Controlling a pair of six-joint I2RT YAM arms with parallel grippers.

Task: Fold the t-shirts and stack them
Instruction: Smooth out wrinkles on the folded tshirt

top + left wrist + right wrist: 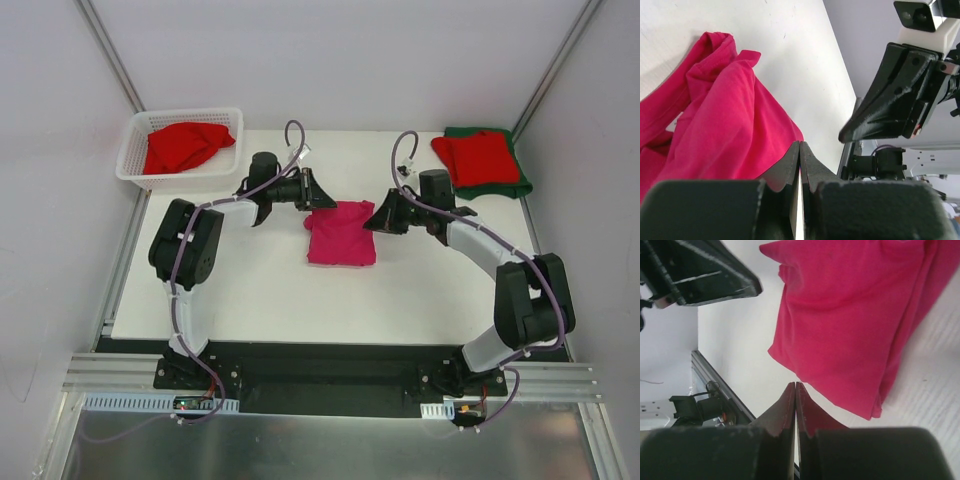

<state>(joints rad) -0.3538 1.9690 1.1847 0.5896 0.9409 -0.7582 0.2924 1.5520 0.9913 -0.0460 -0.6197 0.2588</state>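
Basket [133, 166], beyond the left claw [324, 198], held one red shirt [185, 146]. Pink shirt [340, 236] lay between the claws. Left claw and right claw [373, 220] were both clenched, empty. Behind the right claw, the green shirt [521, 186] was mostly hidden under a second red shirt [478, 157].

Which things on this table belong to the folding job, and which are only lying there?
Belong to the job:
- pink t-shirt, folded, at the centre
- crumpled red t-shirt, in the basket
- folded red t-shirt, lying on the green t-shirt, far right corner

Only lying there:
- white basket, merely a container
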